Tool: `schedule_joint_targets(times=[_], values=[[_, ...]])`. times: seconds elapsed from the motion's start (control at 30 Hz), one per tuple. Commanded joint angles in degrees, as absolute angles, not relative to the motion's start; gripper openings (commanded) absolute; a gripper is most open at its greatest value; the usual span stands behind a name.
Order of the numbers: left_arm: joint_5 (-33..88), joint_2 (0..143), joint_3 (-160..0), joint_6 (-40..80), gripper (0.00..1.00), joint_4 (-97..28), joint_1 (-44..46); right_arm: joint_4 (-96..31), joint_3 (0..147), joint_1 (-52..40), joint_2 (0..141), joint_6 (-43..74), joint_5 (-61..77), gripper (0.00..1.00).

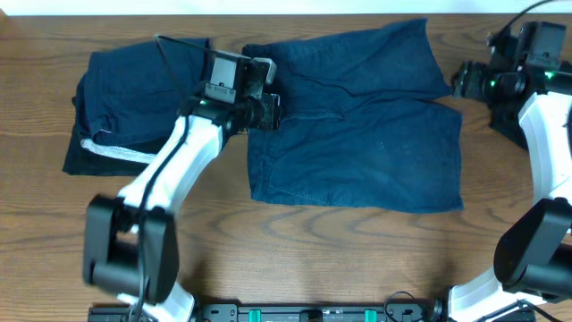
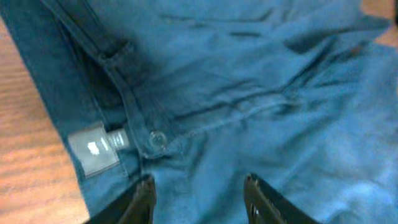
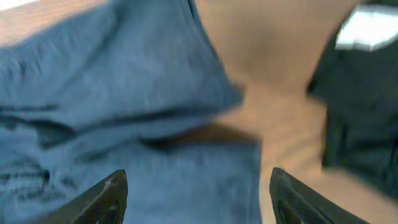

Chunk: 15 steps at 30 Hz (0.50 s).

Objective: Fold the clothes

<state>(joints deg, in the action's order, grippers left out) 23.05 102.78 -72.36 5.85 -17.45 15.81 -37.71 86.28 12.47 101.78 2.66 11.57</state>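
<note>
While the left end effector and right end effector stand apart by the shorts, we should pinch matching corners evenly so the fold lands square.

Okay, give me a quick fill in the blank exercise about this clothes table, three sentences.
The navy shorts lie spread flat on a ____ table.
The dark pile beside them shows a ____ stripe.
The left pincer and right pincer are both ____, holding nothing.
Missing: wooden; white; open.

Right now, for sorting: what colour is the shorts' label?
Grey; the label shows best in the left wrist view.
</note>
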Motion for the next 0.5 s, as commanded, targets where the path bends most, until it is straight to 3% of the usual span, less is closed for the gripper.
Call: schedule_joint_targets(times=[0.0, 0.27, 0.47], values=[[25.76, 106.06, -72.38, 4.75, 0.48, -15.09, 13.67, -33.3, 87.11, 11.64, 104.03, -1.13, 13.21, 0.72], [26.61, 109.49, -72.38, 4.97, 0.48, -10.39, 11.97, -17.8, 87.11, 11.49, 114.39, -5.23, 18.74, 0.72], [26.59, 111.5, -72.36, 4.97, 0.48, -11.94, 12.32, -16.47, 87.09, 11.38, 118.56, -6.15, 18.63, 0.74]])
